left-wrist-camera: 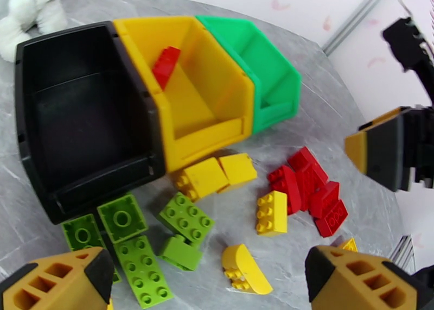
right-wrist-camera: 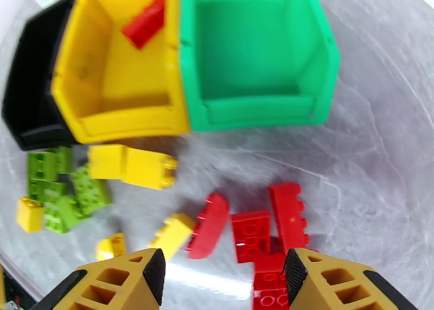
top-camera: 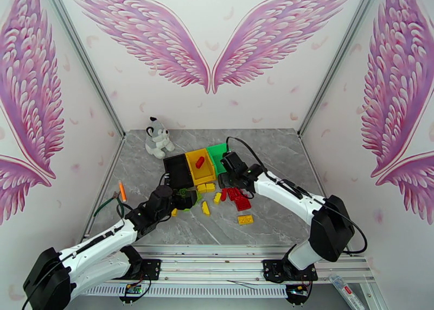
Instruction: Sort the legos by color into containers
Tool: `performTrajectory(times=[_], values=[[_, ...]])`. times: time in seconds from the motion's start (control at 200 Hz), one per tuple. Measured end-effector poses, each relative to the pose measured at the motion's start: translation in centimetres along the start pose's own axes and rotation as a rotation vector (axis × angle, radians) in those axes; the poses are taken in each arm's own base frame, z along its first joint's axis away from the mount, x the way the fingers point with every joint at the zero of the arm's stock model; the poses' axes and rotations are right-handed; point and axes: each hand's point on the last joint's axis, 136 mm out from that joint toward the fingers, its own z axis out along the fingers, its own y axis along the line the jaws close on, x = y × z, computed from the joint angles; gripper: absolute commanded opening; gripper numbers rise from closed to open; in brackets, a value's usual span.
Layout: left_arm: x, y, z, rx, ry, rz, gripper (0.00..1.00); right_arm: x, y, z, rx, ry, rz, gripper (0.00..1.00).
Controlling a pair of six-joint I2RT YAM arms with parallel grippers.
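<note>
Three bins stand in a row on the grey counter (top-camera: pixel 282 159), walls touching; yellow bin (left-wrist-camera: pixel 214 83) in the middle; black bin (left-wrist-camera: pixel 81 115) flush against its left side; green bin (left-wrist-camera: pixel 274 83) against its right side, set a little farther back.

One red brick (left-wrist-camera: pixel 165 67) lies tilted inside the yellow bin, clear of its left wall.

Loose legos all lie on the counter on the near side of the yellow bin; two yellow bricks (left-wrist-camera: pixel 214 175) just beside its front wall, the left one seemingly touching; green bricks (left-wrist-camera: pixel 141 235) clustered near-left of it, in front of the black bin; red bricks (left-wrist-camera: pixel 309 189) clustered near-right of it; a single yellow brick (left-wrist-camera: pixel 271 212) touching the red cluster's left edge; a yellow half-round piece (left-wrist-camera: pixel 244 267) nearer again; a flat yellow brick (top-camera: pixel 245 219) well apart, farthest from the yellow bin.

Left pincer (left-wrist-camera: pixel 209 270): wide, nothing between the fingers; hangs over the green cluster, near-left of the yellow bin.

Right pincer (right-wrist-camera: pixel 222 270): fingers apart, holding nothing; hangs over the red cluster, near-right of the yellow bin.

Plush toy (top-camera: pixel 158 138) sits far-left of the yellow bin, beyond the black bin; an orange stick (top-camera: pixel 122 190) lies well to its left.
</note>
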Motion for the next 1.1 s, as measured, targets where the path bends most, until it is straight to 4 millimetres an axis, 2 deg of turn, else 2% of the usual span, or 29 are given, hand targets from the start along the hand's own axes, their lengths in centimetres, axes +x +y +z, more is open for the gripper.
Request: performTrajectory(times=[0.145,0.28,0.34,0.47,0.66,0.8,1.1], values=[[-0.1,-1.1,0.2,0.019,-0.001,0.024,0.99,1.4,-1.5,1.3,0.032,0.041,0.02,0.71],[0.0,-1.5,0.2,0.027,-0.001,0.033,0.99,2.5,-2.2,1.9,0.048,0.067,0.024,0.82],[0.0,-1.5,0.2,0.028,-0.001,0.038,0.99,3.4,-2.5,2.2,0.055,0.086,0.019,0.83],[-0.1,-1.4,0.2,0.02,-0.005,0.04,0.99,4.6,-3.0,2.7,0.07,0.114,0.015,0.84],[-0.5,-1.3,0.0,0.01,-0.024,0.046,0.99,4.7,-4.5,3.6,0.08,0.12,0.057,0.85],[-1.0,-1.3,-0.4,0.012,-0.045,0.049,0.99,5.6,-5.3,4.8,0.065,0.154,0.09,0.83],[-1.4,-1.3,-0.7,0.007,-0.06,0.054,0.99,7.0,-4.7,5.5,0.016,0.183,0.094,0.77]])
